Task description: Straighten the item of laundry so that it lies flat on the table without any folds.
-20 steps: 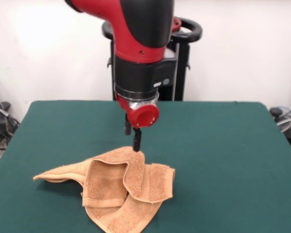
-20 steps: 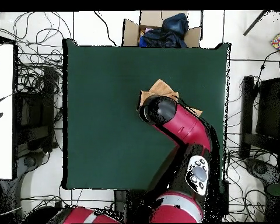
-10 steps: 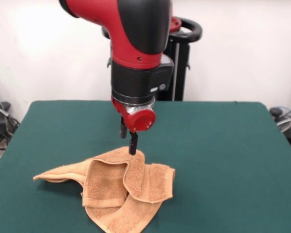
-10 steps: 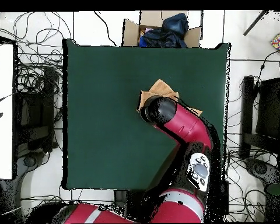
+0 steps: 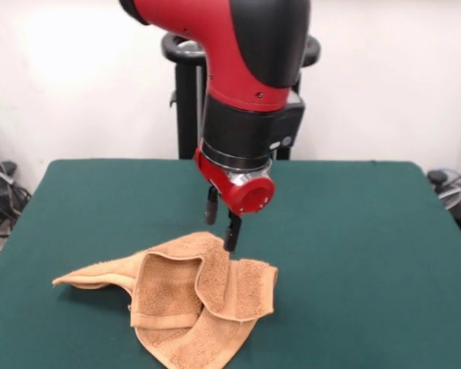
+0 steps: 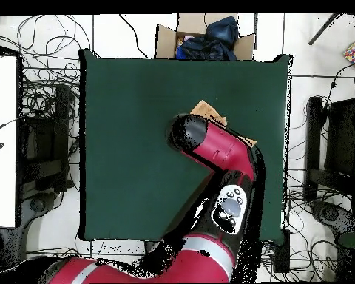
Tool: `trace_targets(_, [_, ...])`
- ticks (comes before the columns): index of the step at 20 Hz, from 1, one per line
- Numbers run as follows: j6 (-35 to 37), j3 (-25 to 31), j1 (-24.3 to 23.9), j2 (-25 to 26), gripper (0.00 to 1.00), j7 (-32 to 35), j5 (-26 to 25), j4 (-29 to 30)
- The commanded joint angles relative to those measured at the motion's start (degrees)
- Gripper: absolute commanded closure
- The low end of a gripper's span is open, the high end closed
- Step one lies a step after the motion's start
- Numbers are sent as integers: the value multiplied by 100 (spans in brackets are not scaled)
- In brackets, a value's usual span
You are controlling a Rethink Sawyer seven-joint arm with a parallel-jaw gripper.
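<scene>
The orange-tan towel lies crumpled on the green table, near its front edge. Several layers are folded over each other and one corner trails out to the left. My gripper hangs from the red and black arm, right at the towel's raised far fold. Its two black fingers stand apart, open, and the nearer fingertip is level with the cloth. The towel is not lifted. In the overhead view the arm's head covers the gripper. Only towel corners show beside it on the table.
The robot's black pedestal stands behind the table's far edge. In the overhead view a cardboard box of dark clothes sits just beyond one table edge, cables lie on the floor around, and a white table stands at the left.
The arm swung a little to the right in the front view, taking the gripper from the top of the towel's fold to its right side. The towel has not moved.
</scene>
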Motion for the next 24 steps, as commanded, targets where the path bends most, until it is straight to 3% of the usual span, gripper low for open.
trace_targets(1, [774,-149,217,348,0,1499,45,-562])
trace_targets(8, [518,58,-369,738,0,513,-221,-1018])
trace_targets(19, [323,-8,-452,680,0,1067,0,-589])
trace_targets(24, [677,-289,-304,806,0,1010,-195,-632])
